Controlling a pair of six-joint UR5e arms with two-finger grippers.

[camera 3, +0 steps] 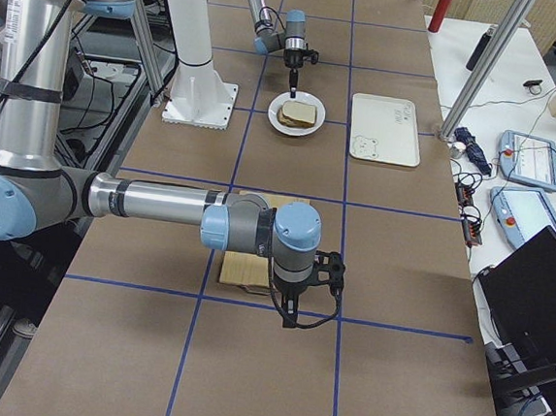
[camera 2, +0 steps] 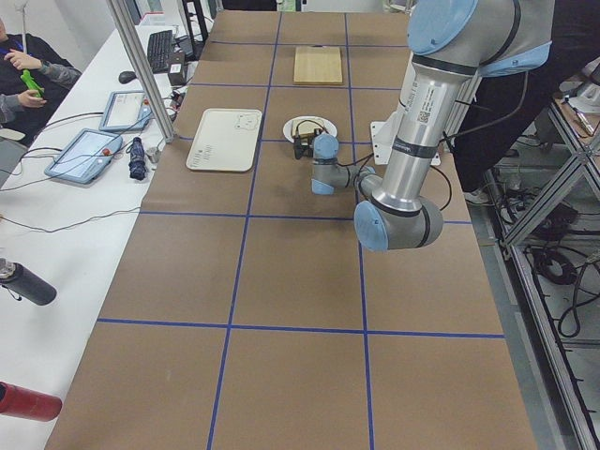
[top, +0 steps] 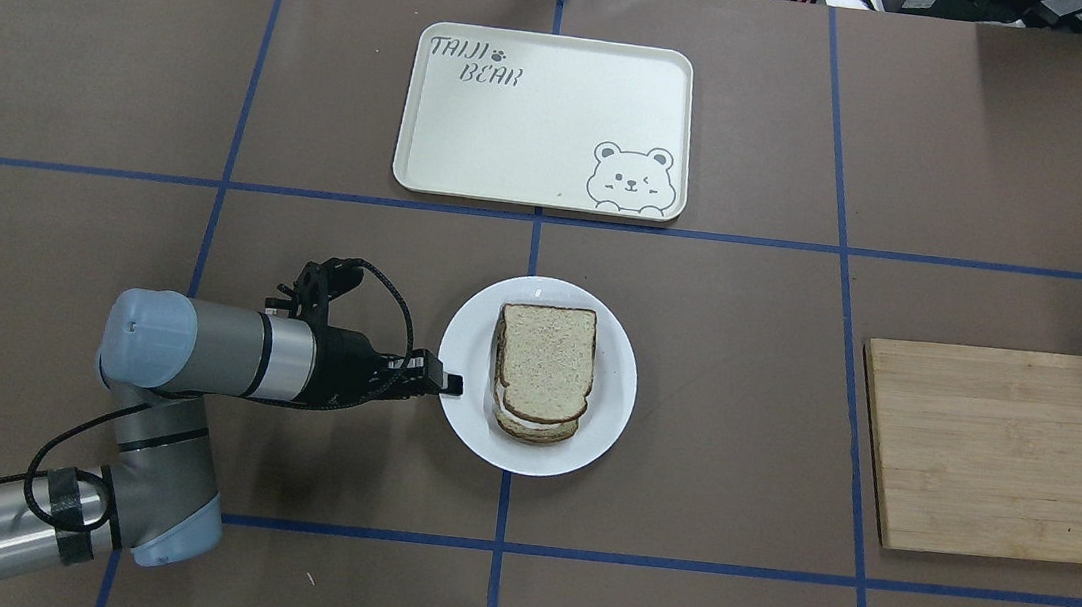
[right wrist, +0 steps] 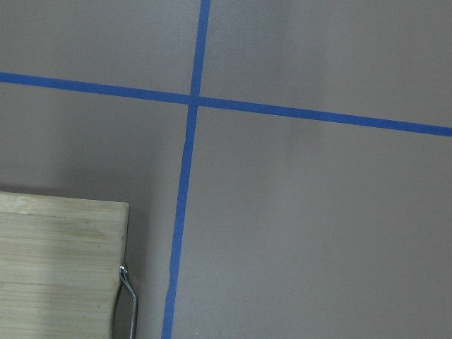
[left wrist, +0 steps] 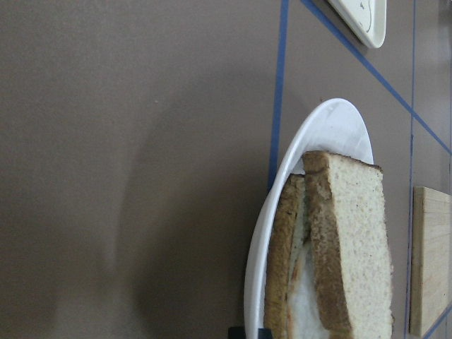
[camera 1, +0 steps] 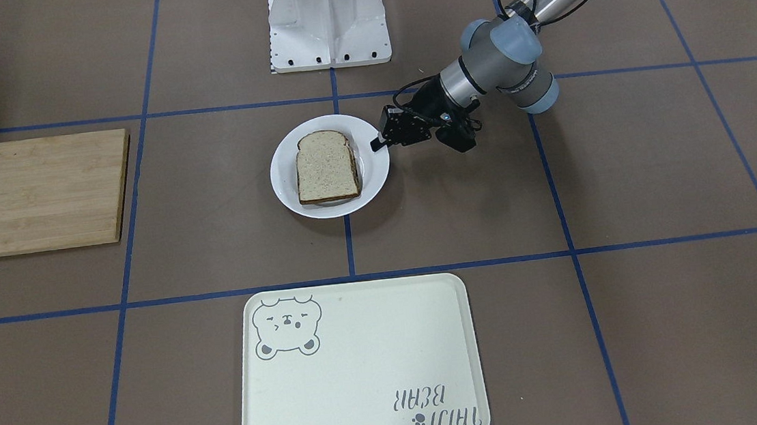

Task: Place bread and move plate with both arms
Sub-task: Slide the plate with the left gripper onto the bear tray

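The round white plate (top: 611, 422) (camera 1: 378, 171) sits at the table's centre. On it lies the plain bread (top: 546, 349) (camera 1: 326, 166), stacked on another slice with something white in between, as the left wrist view shows under the bread (left wrist: 353, 247). My left gripper (top: 452, 385) (camera 1: 377, 145) reaches in at a slant from the robot's left. It is shut on the plate's rim (left wrist: 325, 134). My right gripper (camera 3: 291, 314) hangs pointing down just past the wooden board's corner. I cannot tell if it is open or shut.
A cream tray (top: 540, 122) (camera 1: 365, 378) with a bear drawing lies beyond the plate. The wooden board (top: 1008, 453) (camera 1: 27, 195) (right wrist: 56, 261) lies on the robot's right, with a thin metal loop (right wrist: 131, 304) at its edge. The white base (camera 1: 327, 18) stands behind the plate.
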